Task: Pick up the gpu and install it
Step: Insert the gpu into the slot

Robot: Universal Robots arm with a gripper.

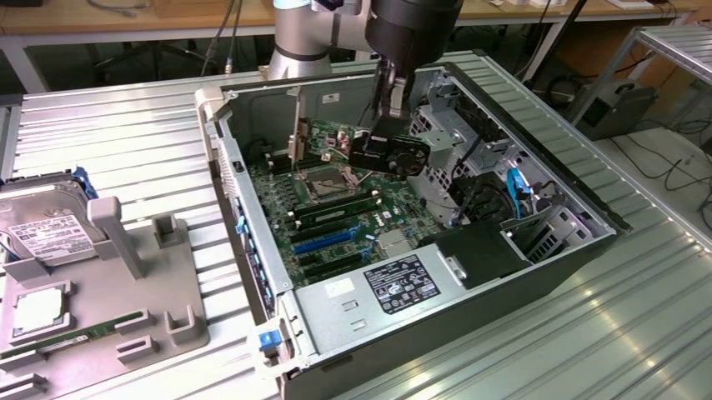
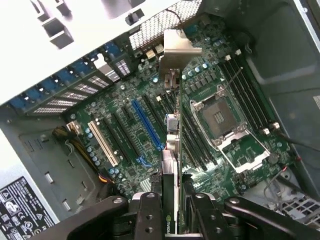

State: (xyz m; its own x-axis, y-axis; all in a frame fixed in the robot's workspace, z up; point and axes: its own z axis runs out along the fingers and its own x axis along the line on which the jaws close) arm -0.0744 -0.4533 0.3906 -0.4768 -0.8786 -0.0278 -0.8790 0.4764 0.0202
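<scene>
The gpu point(image 1: 392, 155), a small black card with a round fan, hangs tilted inside the open computer case point(image 1: 239, 192), above the green motherboard point(image 1: 333, 208). My gripper point(image 1: 389, 125) comes down from above and is shut on the card's upper edge. In the wrist view the gpu point(image 2: 171, 150) is seen edge-on between my fingers point(image 2: 150, 210), with its silver bracket point(image 2: 178, 50) at the far end. It hovers over the motherboard point(image 2: 125, 110) beside the long blue slot point(image 2: 148, 125), clear of the board.
The open CPU socket point(image 2: 220, 117) and memory slots lie beside the card. Drive cages and cables point(image 1: 489, 192) crowd the case's side at the exterior view's right. Outside the case, a grey fixture point(image 1: 122, 292) holds a hard drive point(image 1: 45, 233) and a green memory stick point(image 1: 67, 342).
</scene>
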